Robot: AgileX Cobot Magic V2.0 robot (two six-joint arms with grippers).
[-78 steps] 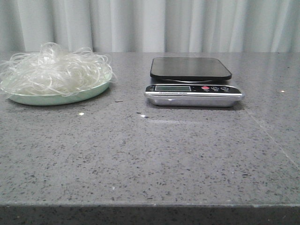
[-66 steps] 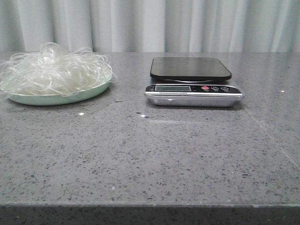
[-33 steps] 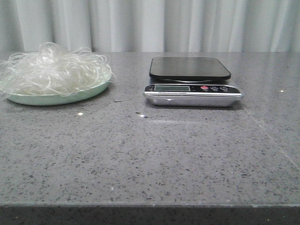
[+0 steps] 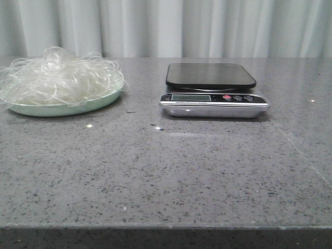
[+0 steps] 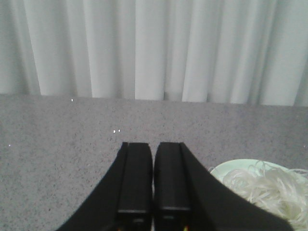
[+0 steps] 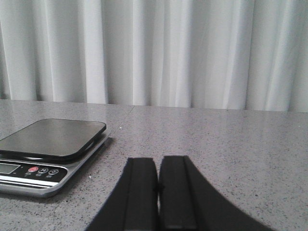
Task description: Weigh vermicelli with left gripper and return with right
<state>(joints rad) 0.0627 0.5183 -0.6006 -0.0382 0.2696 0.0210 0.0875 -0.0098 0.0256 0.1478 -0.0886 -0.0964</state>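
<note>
One vermicelli (image 4: 59,75) heap, one plate (image 4: 62,109), one scale (image 4: 212,93), two grippers.

Table (image 4: 166,176): grey speckled stone-look top, smooth with a faint sheen. Scale (image 4: 212,98): glossy black platform over a shiny metal-look base; plate (image 4: 67,108): smooth pale green glaze. Vermicelli (image 4: 57,78): thin translucent whitish strands, glistening; left gripper (image 5: 153,192) and right gripper (image 6: 158,197): matt black plastic-look fingers; curtain (image 4: 166,26): pale pleated cloth
</note>
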